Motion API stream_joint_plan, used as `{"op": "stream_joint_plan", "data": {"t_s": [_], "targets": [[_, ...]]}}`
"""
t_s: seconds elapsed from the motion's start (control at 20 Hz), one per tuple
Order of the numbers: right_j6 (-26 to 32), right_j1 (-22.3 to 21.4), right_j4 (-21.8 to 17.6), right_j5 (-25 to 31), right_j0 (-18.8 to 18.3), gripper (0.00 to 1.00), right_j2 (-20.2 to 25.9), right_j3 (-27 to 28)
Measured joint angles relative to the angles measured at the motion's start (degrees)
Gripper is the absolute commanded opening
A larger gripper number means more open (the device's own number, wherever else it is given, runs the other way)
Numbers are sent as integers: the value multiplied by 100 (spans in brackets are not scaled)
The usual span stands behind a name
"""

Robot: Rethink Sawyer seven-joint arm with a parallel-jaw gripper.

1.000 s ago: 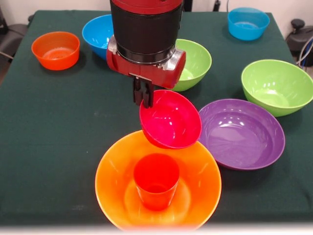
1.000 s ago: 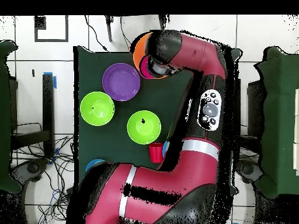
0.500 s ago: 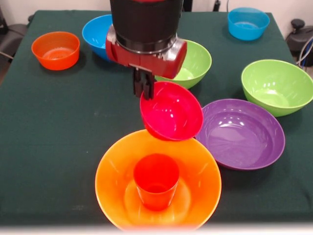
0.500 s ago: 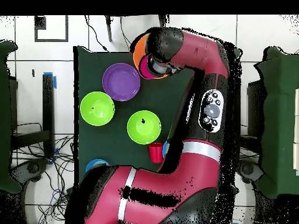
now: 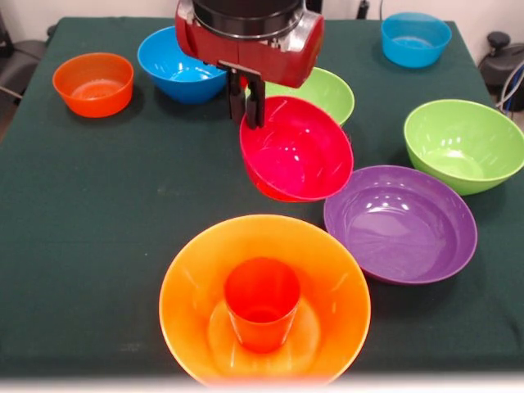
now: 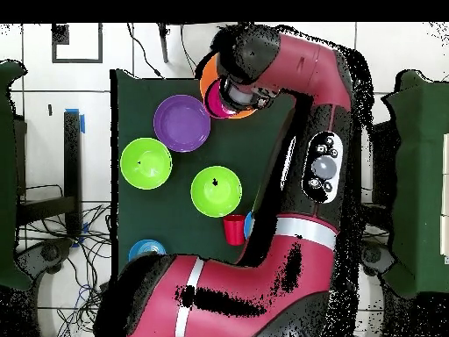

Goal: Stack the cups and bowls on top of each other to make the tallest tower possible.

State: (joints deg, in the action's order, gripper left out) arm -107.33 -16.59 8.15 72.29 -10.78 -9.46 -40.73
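My gripper (image 5: 252, 105) is shut on the rim of the small crimson bowl (image 5: 299, 151) and holds it tilted in the air, above the table and over the big orange bowl (image 5: 187, 282). An orange cup (image 5: 262, 304) stands upright, mouth up, in the middle of the big orange bowl at the near edge. The crimson bowl hangs apart from the cup and the orange bowl. In the overhead view the arm covers the gripper; the crimson bowl (image 6: 217, 103) shows beside it. A red cup (image 6: 233, 230) lies on its side near the robot's base.
A wide purple bowl (image 5: 401, 223) sits right of the crimson bowl. Two lime green bowls (image 5: 463, 143) (image 5: 323, 94), two blue bowls (image 5: 173, 61) (image 5: 415, 38) and a small orange bowl (image 5: 92, 83) stand farther back.
My gripper has risen almost straight up with the crimson bowl, which now hangs higher and farther from the orange bowl and cup.
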Motion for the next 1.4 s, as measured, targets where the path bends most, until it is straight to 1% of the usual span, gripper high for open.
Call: {"op": "stream_joint_plan", "data": {"t_s": [0.25,0.6,1.0,1.4], "targets": [[0,80,0,0,-21,0,-1,286],[0,314,0,0,-99,0,-1,769],[0,510,0,0,-125,0,-2,926],[0,604,0,1,-126,0,-9,936]]}}
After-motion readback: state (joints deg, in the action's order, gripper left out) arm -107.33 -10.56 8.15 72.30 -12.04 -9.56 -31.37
